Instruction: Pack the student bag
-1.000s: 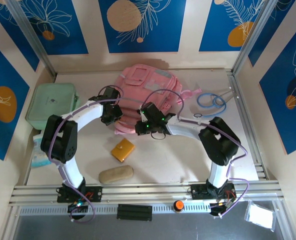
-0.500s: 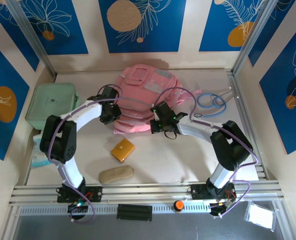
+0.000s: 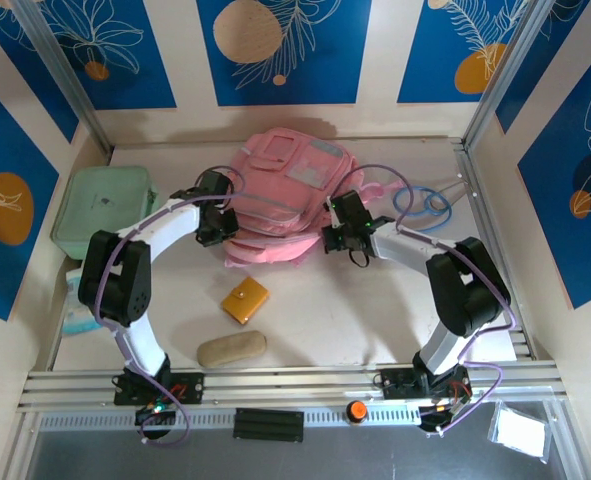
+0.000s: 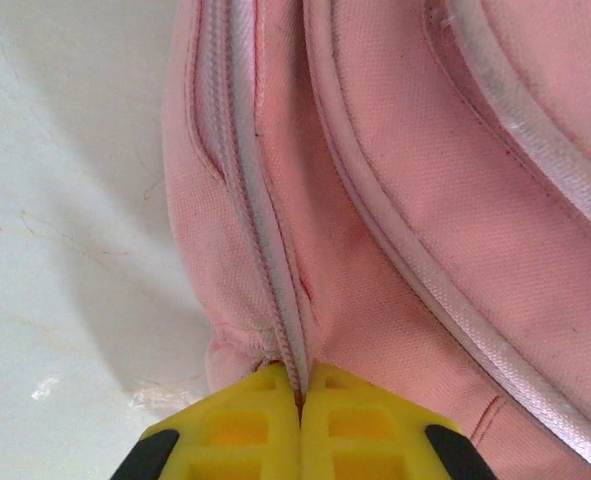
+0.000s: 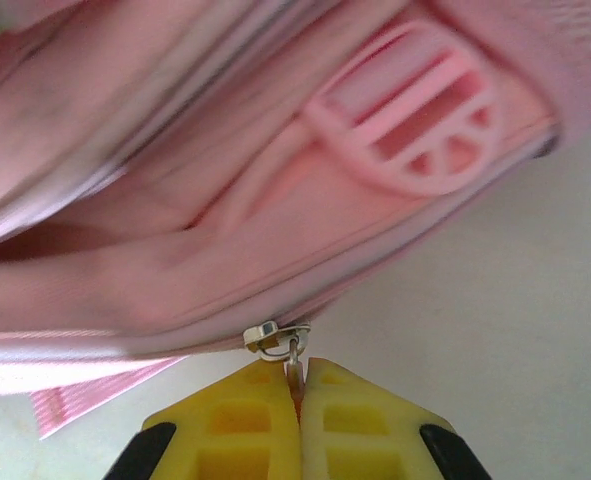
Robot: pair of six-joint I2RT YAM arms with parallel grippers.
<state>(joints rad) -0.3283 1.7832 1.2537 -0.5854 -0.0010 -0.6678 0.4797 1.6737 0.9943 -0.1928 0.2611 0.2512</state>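
Student bag (image 3: 285, 190): pink woven fabric, piped seams.
Left gripper (image 4: 298, 400): closed, pinching the Student bag's zip seam.
Right gripper (image 5: 297, 385): closed, pinching the metal zip pull (image 5: 275, 338).

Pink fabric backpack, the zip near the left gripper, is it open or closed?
Closed on the stretch in view: on the pink fabric backpack, the zip runs meshed, no gap, up from the shut left gripper.

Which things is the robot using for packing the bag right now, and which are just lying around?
In the job: pink student bag; zip pull, pinched by the right jaws; left jaws, shut on the bag's zip seam.
Lying about, untouched: mint green case; orange wallet; beige pouch; blue loop.
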